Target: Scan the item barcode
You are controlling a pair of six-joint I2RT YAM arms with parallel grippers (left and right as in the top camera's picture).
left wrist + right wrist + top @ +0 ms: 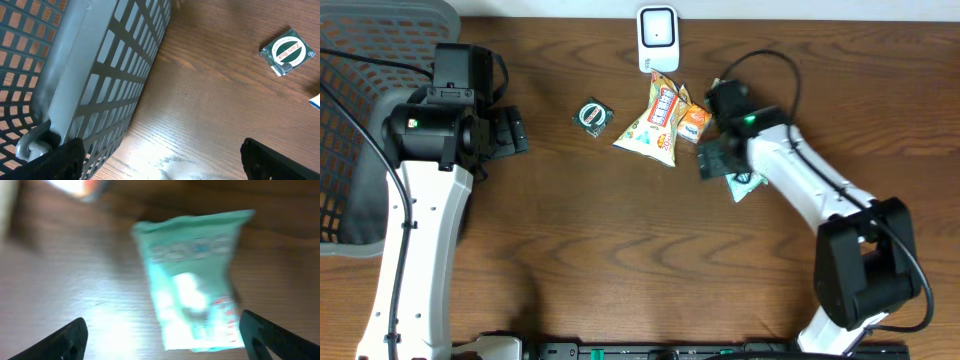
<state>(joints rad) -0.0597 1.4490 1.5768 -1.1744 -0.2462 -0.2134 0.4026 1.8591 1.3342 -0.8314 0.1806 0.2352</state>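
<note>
Right gripper jaws spread wide, nothing between them; a teal packet lies flat on the table just ahead of and under the fingertips, not held. Wrist view is blurred, print on the packet unreadable. From overhead the right gripper sits over that packet, which pokes out on its near side.

Just beyond the right gripper: an orange packet touching a larger yellow-red snack bag. Farther past them, at the table's far edge, the white scanner, its near end right at the top of the snack bag.

Left gripper also open wide, empty, low over bare wood. A grey mesh basket is close on its left side. A small green round-label packet lies ahead and to its right, well apart from the fingers. Overhead, left gripper is near the basket, with the green packet between it and the snack bag.
</note>
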